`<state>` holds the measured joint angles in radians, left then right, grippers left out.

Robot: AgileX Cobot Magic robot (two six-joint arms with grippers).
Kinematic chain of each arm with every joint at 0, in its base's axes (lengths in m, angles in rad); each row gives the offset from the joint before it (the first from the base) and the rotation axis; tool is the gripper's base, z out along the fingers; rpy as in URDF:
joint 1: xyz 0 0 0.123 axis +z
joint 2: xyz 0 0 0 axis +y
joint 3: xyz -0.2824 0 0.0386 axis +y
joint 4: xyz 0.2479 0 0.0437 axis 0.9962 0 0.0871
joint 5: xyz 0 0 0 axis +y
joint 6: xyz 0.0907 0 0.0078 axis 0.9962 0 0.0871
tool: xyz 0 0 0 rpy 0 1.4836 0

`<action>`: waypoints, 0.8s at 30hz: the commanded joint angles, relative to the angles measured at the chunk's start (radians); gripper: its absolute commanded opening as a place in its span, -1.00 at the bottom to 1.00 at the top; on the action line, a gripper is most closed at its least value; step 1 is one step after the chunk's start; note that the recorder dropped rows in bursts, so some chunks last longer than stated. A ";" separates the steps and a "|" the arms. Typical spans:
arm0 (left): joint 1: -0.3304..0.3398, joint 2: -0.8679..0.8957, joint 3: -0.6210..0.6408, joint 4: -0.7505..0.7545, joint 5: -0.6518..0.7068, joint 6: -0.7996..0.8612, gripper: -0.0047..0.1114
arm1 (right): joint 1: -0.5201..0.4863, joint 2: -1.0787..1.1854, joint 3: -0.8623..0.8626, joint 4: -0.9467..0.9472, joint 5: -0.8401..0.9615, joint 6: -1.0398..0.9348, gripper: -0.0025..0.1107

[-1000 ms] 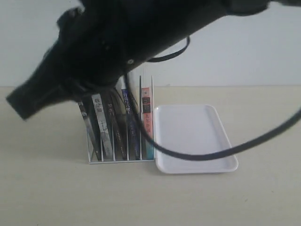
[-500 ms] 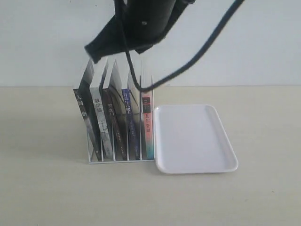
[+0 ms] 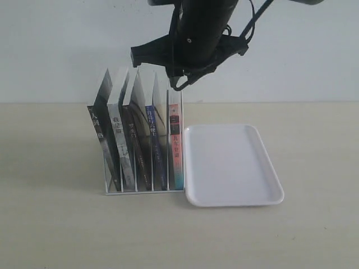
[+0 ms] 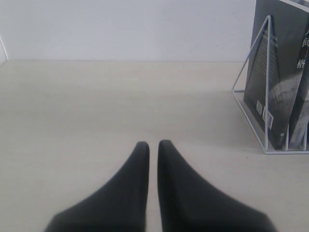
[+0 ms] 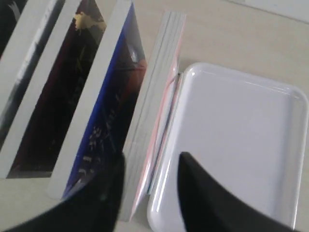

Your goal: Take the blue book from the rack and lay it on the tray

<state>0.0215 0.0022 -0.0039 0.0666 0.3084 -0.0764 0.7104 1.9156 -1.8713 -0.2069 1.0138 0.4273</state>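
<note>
The blue book (image 3: pixel 155 147) stands upright in the white wire rack (image 3: pixel 143 191), second slot from the tray, its dark blue spine facing out. The right wrist view shows its deep blue cover (image 5: pixel 108 113) from above. My right gripper (image 5: pixel 152 157) hovers open above the books; its fingers straddle the pink-and-teal book's page edges (image 5: pixel 157 92), and one finger (image 5: pixel 104 198) overlaps the blue book's corner. The white tray (image 3: pixel 235 202) lies flat against the rack's right side, also seen as tray (image 5: pixel 241 140). My left gripper (image 4: pixel 153 144) is shut, low over bare table left of the rack (image 4: pixel 263 96).
Three books (image 3: pixel 119 147) lean in the rack's left slots, and a pink-and-teal book (image 3: pixel 175 147) stands between the blue book and the tray. My right arm (image 3: pixel 196 39) hangs above the rack. The nearest dark book (image 4: pixel 275 72) shows beside the left gripper.
My right arm has swung from in front of the rack's left side to the right, and now hangs above the rack's right end. Books and tray have not moved.
</note>
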 commanded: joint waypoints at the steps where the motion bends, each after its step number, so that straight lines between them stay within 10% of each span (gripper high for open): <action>1: -0.008 -0.002 0.004 0.003 -0.004 0.002 -0.81 | -0.002 0.012 -0.006 0.033 -0.010 0.018 0.02; 4: -0.008 -0.002 0.004 0.003 -0.004 0.002 -0.81 | -0.002 0.036 -0.006 0.041 0.000 0.018 -0.24; 17: -0.008 -0.002 0.004 0.003 -0.004 0.002 -0.81 | -0.002 0.119 -0.006 0.065 0.024 0.018 -0.22; 24: -0.008 -0.002 0.004 0.003 -0.004 0.002 -0.81 | -0.002 0.129 -0.006 0.071 0.027 0.056 -0.96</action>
<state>0.0215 0.0022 -0.0039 0.0666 0.3084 -0.0764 0.7088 2.0456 -1.8713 -0.1475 1.0460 0.4774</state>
